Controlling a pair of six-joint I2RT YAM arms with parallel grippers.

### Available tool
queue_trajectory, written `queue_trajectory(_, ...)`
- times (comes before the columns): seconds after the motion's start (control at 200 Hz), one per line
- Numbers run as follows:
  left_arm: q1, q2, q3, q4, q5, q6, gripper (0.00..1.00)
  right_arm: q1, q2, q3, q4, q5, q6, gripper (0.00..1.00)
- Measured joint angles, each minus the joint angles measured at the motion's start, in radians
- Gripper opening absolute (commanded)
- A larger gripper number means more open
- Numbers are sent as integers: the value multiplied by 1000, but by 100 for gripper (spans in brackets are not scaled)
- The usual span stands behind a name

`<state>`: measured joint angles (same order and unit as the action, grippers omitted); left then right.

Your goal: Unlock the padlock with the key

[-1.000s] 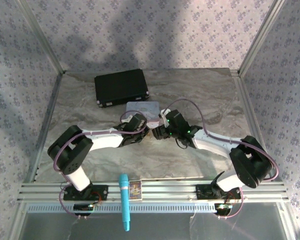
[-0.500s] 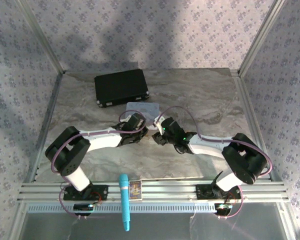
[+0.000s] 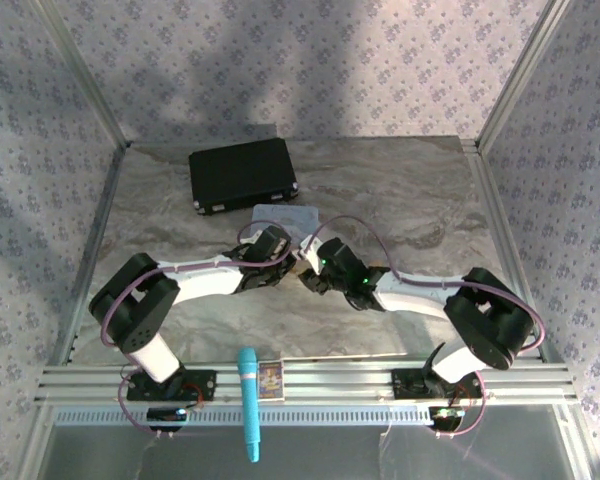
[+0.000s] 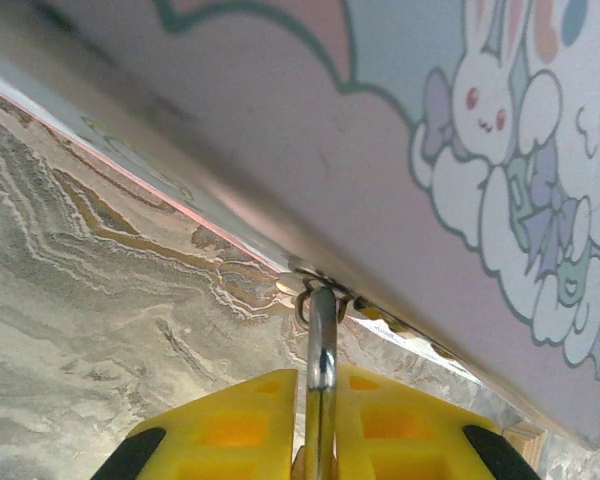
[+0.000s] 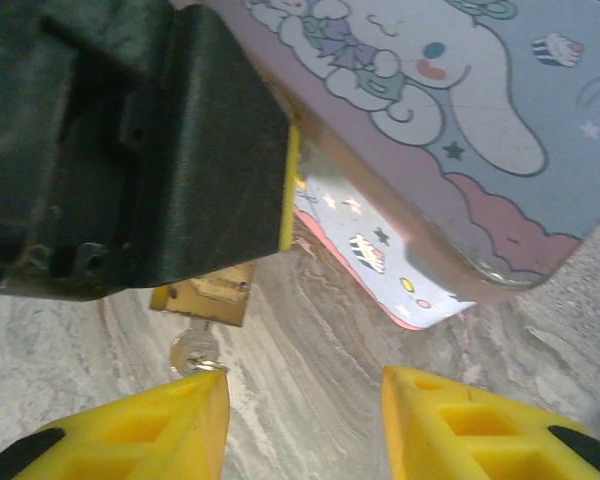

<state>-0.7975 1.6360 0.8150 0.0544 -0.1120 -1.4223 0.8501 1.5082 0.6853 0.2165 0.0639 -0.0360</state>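
The padlock (image 5: 205, 296) has a brass body, and its silvery shackle (image 4: 322, 335) hooks through the latch ring of the pastel tin (image 4: 400, 150). My left gripper (image 4: 320, 425) is shut on the shackle, one yellow finger on each side. The key (image 5: 194, 352) sticks out of the bottom of the padlock body. My right gripper (image 5: 300, 425) is open and sits just below the key. Its left finger (image 5: 140, 430) is close under the key head and holds nothing. In the top view both grippers meet at the padlock (image 3: 299, 262), in front of the tin (image 3: 285, 217).
A black case (image 3: 242, 174) lies at the back left of the marble table. A blue marker (image 3: 248, 400) and a small card box (image 3: 270, 378) rest on the front rail. Patterned walls close in the sides.
My right gripper has moved left and toward the front, closing in on the padlock, and its elbow has dropped lower. The left arm has stayed put, still holding the shackle.
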Motion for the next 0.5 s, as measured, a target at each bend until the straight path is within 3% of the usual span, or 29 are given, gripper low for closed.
queue_trajectory(0.215,0,0,0,0,1,0,0,-1,36,11,5,-62,-7,47)
queue_trajectory(0.5,1,-2,0,1,8,-3,0,-5,80,14,23,-79,-11,38)
